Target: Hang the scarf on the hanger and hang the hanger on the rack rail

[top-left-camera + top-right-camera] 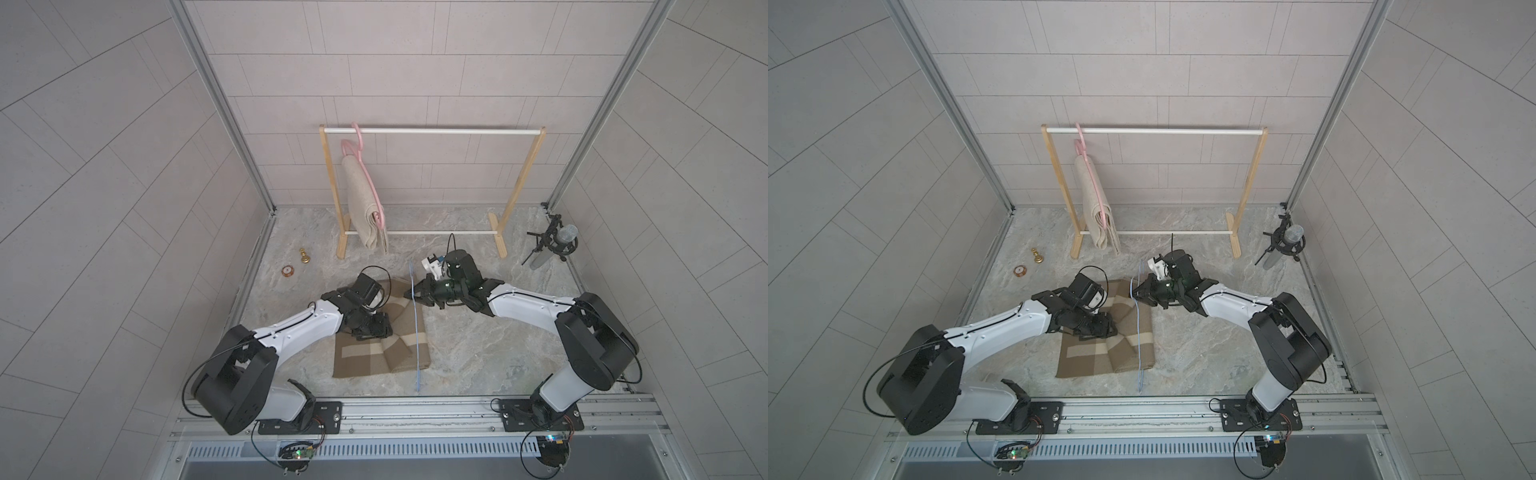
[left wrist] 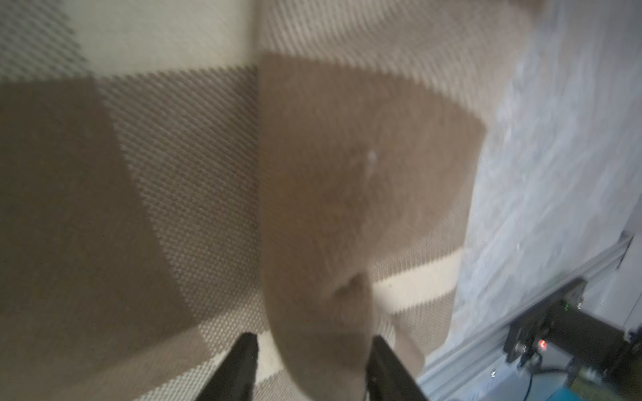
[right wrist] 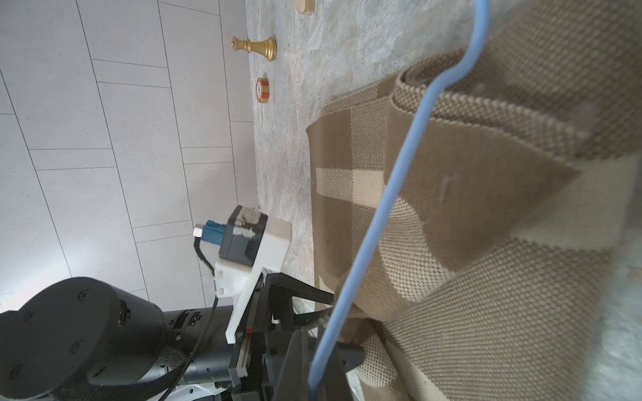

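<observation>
The brown checked scarf point(image 1: 361, 357) lies folded on the bench point(image 1: 478, 353), in the middle and near, between the two arms. The left tool point(image 2: 312, 336) is clamped on a raised fold of it. The right tool point(image 1: 417, 292) is closed on the blue hanger point(image 1: 415, 332), which runs from near to far over the scarf's right side.

Grey tiled walls point(image 1: 415, 62) close in a marbled grey floor point(image 1: 478, 353) under even, soft light. A wooden rack point(image 1: 432, 131) stands at 12 o'clock, what looks like a mic point(image 1: 559, 243) at 2, and a metal rail point(image 1: 415, 409) at 6.
</observation>
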You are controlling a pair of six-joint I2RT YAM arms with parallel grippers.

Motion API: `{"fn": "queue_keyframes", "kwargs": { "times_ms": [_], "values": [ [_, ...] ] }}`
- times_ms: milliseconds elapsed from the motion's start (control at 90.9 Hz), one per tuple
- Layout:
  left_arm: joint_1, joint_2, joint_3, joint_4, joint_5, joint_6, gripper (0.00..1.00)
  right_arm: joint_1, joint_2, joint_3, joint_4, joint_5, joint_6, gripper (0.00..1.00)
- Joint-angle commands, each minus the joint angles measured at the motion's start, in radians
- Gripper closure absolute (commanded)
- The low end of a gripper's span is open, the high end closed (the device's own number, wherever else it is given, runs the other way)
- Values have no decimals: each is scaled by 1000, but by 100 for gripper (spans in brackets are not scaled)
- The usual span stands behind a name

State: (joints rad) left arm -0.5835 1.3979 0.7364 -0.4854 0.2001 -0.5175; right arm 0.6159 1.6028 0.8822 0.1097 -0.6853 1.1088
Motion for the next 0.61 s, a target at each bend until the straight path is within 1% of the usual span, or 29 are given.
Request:
{"fn": "queue_keyframes", "kwargs": {
  "times_ms": [0,88,154,209,286,374,594],
  "values": [
    [-1,34,37,34,-15,11,63,3,-43,-6,-80,1,-81,100],
    [-1,30,41,29,-20,14,80,-3,-60,-1,-149,4,-136,100],
    [0,-9,38,6,-40,15,92,-11,-73,-2,-201,9,-169,100],
    [1,-50,41,-28,-53,22,99,-17,-87,-9,-228,20,-187,100],
    [9,-121,48,-91,-76,20,100,-20,-102,-19,-235,19,-199,100],
    [44,-207,41,-166,-80,16,100,-20,-100,-17,-234,-11,-203,100],
    [192,-409,37,-317,-62,17,100,-19,-61,20,-239,-60,-209,100]
  ]
}}
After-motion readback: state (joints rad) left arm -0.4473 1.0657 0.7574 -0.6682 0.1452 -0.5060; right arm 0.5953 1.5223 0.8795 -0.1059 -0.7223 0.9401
